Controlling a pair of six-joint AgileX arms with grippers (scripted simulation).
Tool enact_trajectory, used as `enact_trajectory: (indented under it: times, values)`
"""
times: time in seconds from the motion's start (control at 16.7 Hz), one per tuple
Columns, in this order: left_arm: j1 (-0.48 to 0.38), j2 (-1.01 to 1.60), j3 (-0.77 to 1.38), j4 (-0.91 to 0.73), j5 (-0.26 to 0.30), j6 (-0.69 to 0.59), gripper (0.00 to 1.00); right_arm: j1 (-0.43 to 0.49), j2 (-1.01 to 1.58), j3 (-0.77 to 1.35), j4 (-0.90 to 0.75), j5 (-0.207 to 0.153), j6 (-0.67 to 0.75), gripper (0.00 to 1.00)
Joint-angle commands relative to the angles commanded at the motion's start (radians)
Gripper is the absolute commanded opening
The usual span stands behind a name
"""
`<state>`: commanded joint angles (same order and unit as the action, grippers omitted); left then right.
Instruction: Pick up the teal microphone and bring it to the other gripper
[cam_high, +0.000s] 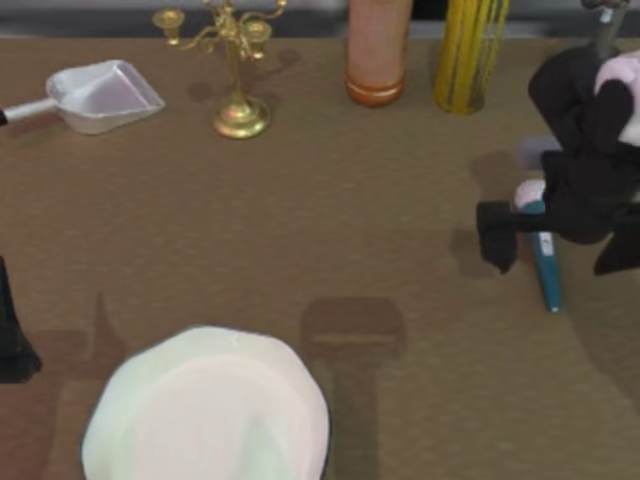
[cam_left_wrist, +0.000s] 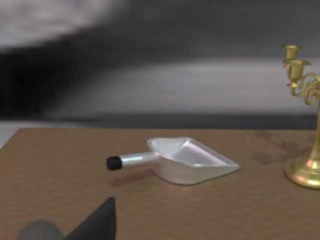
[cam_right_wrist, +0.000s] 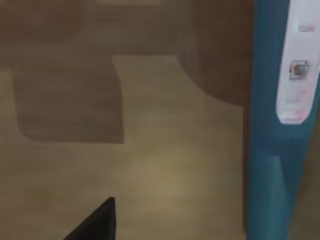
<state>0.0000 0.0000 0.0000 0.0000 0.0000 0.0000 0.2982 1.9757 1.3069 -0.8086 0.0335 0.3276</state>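
Right tool (cam_high: 520, 235) hangs low over the mic (cam_high: 545, 262), which lies flat at the surface's (cam_high: 330, 220) right side. Its spread cannot be told. For a firm pinch, straddle the handle squarely. Left tool (cam_high: 12, 345) parked at the left edge.
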Motion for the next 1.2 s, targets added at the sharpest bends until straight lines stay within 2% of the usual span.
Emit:
enact_trajectory:
  times: [0.24, 0.54, 1.2]
  values:
    - [0.0, 0.0, 0.0, 0.0, 0.0, 0.0, 1.0, -0.002, 0.089, -0.069, 0.161, 0.001, -0.001, 1.0]
    - [0.0, 0.0, 0.0, 0.0, 0.0, 0.0, 1.0, -0.002, 0.107, -0.081, 0.185, 0.001, -0.001, 1.0]
    - [0.0, 0.0, 0.0, 0.0, 0.0, 0.0, 1.0, -0.002, 0.107, -0.081, 0.185, 0.001, -0.001, 0.17]
